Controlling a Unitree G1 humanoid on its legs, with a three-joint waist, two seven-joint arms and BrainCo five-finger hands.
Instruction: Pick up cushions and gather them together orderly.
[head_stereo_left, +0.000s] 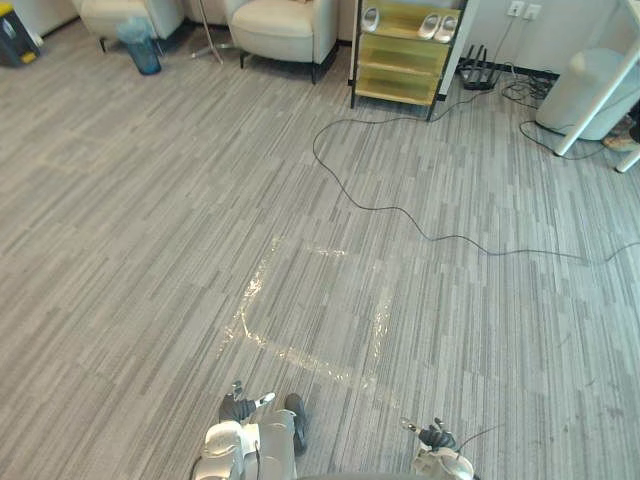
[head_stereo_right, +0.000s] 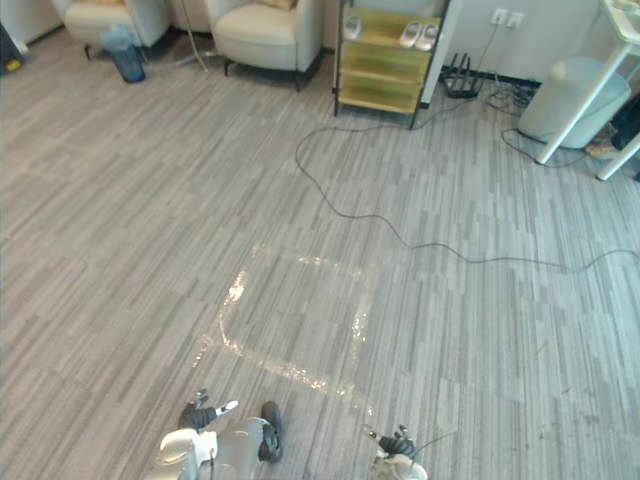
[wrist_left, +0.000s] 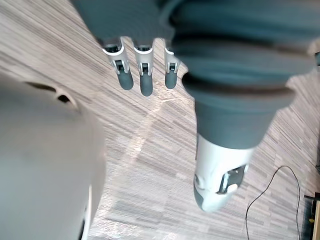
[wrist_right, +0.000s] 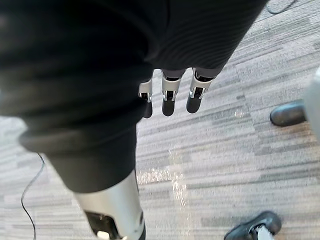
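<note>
My left hand (head_stereo_left: 240, 407) hangs low at the near edge of the grey carpet. In its wrist view its fingers (wrist_left: 143, 70) are straight and hold nothing. My right hand (head_stereo_left: 437, 437) hangs low to the right of it, also open, with straight fingers (wrist_right: 169, 95) over bare carpet. No cushion lies on the floor near the hands. A tan edge that may be a cushion (head_stereo_right: 277, 4) shows on the seat back of a cream armchair (head_stereo_right: 262, 35) far ahead.
A second cream armchair (head_stereo_left: 125, 12) and a blue bin (head_stereo_left: 140, 45) stand far left. A yellow shelf (head_stereo_left: 405, 55) with shoes stands far centre. A black cable (head_stereo_left: 400, 210) snakes across the floor. A white bin (head_stereo_left: 590, 90) and white table legs (head_stereo_left: 598, 100) are far right.
</note>
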